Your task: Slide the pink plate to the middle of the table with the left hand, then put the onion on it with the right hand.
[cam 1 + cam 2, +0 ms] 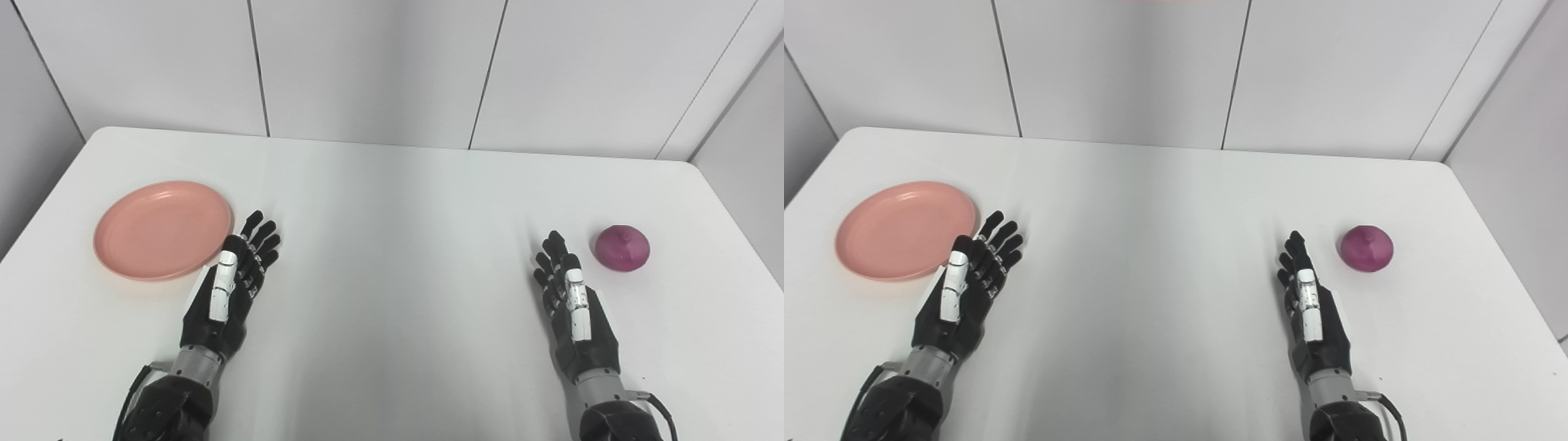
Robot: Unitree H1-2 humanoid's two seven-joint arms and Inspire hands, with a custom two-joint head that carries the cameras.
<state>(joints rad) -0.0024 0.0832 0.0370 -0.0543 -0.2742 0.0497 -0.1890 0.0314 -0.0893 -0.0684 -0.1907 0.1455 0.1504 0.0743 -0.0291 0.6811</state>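
Nearest you, both black robot hands rest low over the white desk [392,257], fingers apart and holding nothing: your left hand [229,288] sits just beside the shallow round pink plastic plate [162,228], your right hand [572,306] near the round purple-red onion [622,247]. The plate, at the desk's left, lies empty; it looks light, stiff and slick, so press on its rim. The onion looks firm and prone to rolling; cup it around its sides.

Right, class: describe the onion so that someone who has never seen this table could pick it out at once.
Start at the white table and go to its right side. Just to the right of the right hand's fingers lies the onion, apart from the hand. It is small, round and purple, unlike the flat pink plate far left.
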